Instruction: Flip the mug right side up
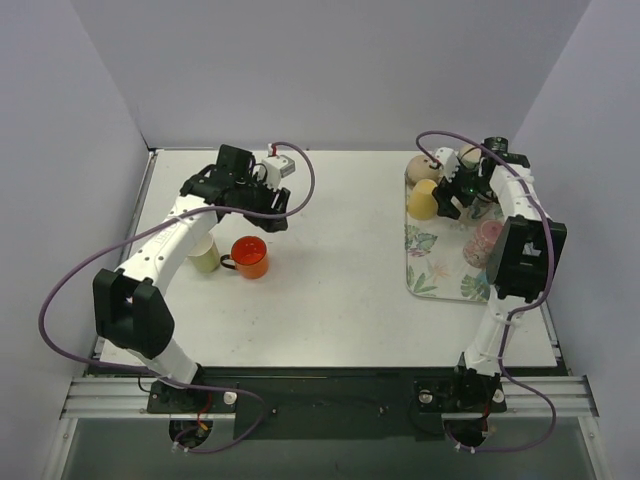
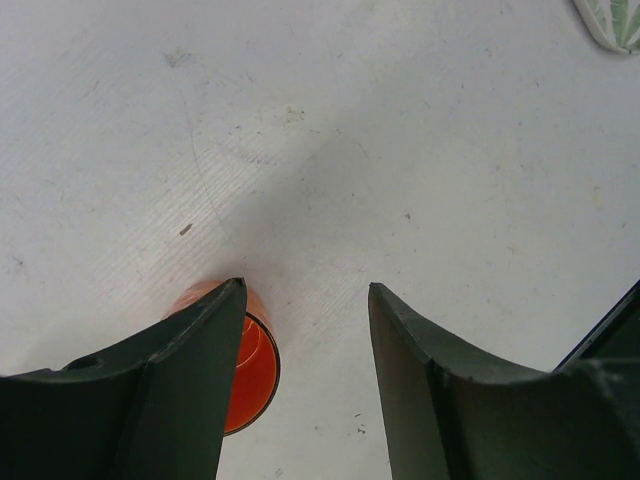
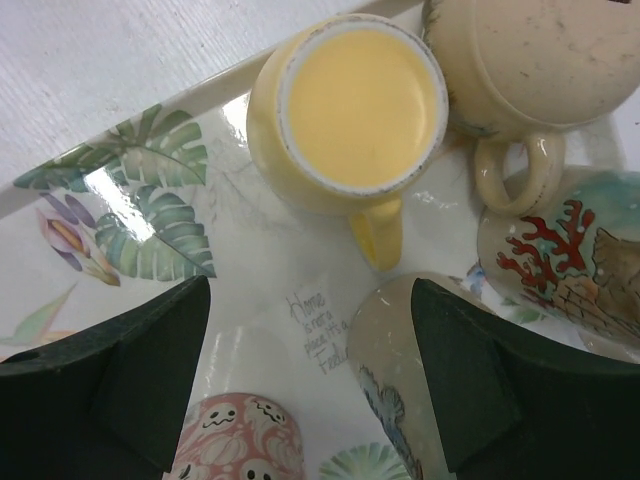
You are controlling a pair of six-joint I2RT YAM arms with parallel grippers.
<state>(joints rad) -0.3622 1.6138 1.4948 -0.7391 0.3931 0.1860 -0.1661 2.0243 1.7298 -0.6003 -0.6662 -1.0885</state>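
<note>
An orange mug [image 1: 250,257] stands on the white table with its mouth up; its orange inside [image 2: 255,370] shows in the left wrist view, partly behind my left finger. My left gripper [image 2: 305,285] hangs open above the bare table just past that mug, holding nothing. On the leaf-print tray [image 3: 130,220] a yellow mug [image 3: 360,100] sits bottom up, handle toward my right gripper. My right gripper [image 3: 310,285] is open above the tray, short of the yellow mug, with nothing between its fingers.
A pale cup [image 1: 205,256] stands left of the orange mug. Around my right gripper the tray also carries a cream mug [image 3: 540,50], a coral-print mug [image 3: 570,260], a grey mug with blue print [image 3: 400,350] and a pink ghost-print mug [image 3: 240,440].
</note>
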